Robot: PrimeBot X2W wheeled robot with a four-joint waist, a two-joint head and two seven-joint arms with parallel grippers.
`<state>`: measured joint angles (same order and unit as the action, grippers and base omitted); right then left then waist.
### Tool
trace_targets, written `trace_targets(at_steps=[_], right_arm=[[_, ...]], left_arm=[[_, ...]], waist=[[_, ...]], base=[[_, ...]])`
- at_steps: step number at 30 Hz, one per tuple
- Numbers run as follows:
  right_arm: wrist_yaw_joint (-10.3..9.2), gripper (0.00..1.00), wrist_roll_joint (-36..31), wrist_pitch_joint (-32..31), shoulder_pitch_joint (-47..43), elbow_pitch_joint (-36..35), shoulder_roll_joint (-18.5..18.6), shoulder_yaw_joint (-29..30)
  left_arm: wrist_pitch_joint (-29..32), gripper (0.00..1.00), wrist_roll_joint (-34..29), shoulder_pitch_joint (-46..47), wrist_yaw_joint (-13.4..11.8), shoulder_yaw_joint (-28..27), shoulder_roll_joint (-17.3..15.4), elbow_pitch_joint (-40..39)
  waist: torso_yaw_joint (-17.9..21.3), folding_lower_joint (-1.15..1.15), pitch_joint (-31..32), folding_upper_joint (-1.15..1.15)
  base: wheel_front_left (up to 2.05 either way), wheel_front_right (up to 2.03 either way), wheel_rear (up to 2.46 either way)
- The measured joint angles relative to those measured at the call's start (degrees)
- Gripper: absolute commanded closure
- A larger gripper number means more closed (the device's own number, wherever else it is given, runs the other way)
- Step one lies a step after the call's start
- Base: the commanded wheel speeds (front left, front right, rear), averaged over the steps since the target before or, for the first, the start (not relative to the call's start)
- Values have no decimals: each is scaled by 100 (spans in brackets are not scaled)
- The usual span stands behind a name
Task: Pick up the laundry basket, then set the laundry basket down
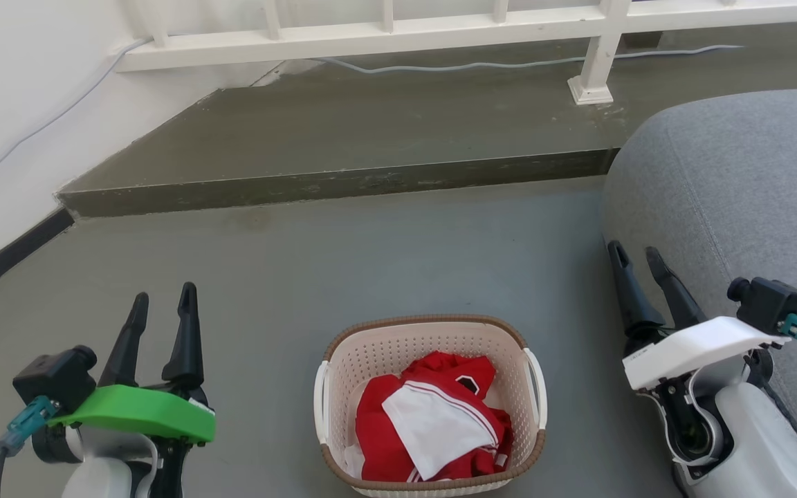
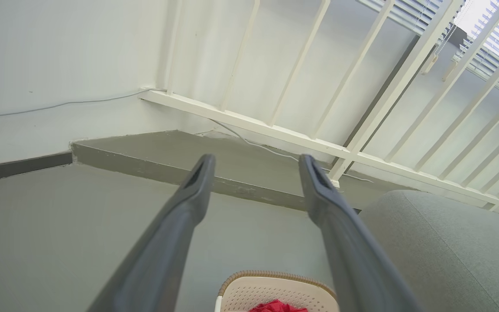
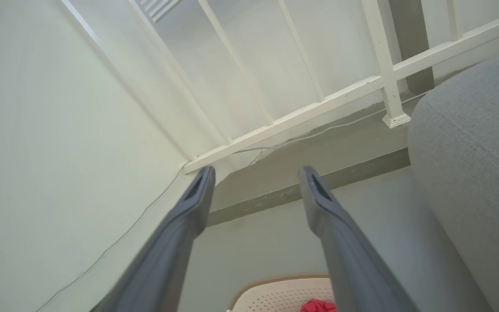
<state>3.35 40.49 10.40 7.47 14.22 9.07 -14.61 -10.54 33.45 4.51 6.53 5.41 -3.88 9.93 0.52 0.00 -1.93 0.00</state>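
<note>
Basket [image 1: 385, 353] sits on floor [image 1: 371, 256] btw the two arms, w/ red/white clothes [image 1: 433, 422] inside (loosely heaped). Head view gives both handles [image 1: 535, 377]; wrist views catch just its far rim, and left wrist adds blinds [image 2: 498, 39]. Left gripper [image 1: 165, 294] & right gripper [image 1: 634, 250]: fingers spread, empty, clear of basket.

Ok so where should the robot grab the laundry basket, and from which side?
Probably by its two white side handles: left tool on the left handle, right tool on the right handle, each from outside. The laundry basket sits upright between them, clothes lying inside.
</note>
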Motion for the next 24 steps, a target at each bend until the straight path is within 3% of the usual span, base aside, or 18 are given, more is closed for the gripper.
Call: trace_targets(at_steps=[18,24], right_arm=[[-102,0,-1318,372,170,74,10,-192],[-193,0,-1394,402,180,138,-5,-123]], left_arm=[[-372,0,-1363,96,2,54,69,-115],[-372,0,-1443,133,2,45,80,-118]], waist=[[3,0,-31,0],[8,0,-23,0]], base=[[0,0,0],[0,0,0]])
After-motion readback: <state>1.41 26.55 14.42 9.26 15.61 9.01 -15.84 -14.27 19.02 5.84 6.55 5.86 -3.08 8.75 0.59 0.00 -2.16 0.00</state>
